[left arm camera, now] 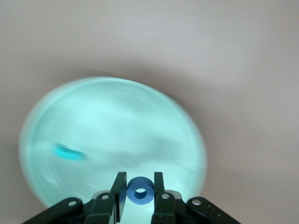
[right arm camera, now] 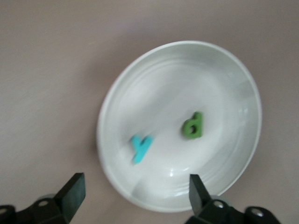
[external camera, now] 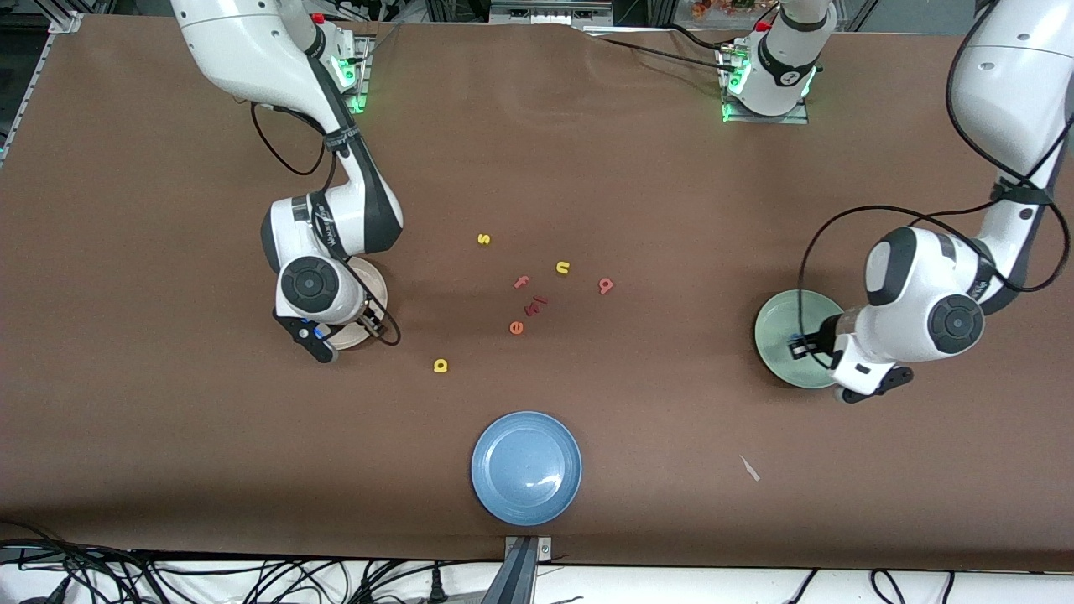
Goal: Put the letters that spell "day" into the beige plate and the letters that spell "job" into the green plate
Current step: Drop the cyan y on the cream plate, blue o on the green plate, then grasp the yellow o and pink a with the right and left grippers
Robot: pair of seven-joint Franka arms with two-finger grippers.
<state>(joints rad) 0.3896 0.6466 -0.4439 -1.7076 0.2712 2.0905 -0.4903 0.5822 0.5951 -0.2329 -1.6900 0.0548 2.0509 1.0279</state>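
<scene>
Green plate (left arm camera: 93,116) & beige plate (right arm camera: 224,84) glossy, smooth; table (external camera: 671,193) matt brown; blue "o" (left arm camera: 140,191) matt foam.

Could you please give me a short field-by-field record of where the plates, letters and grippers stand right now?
beige plate: holds green "d" and teal "y"
green plate: holds a teal letter
left gripper: shut on blue "o", over green plate
right gripper: open, empty, over beige plate
yellow "a": on table
pink "b": on table
</scene>
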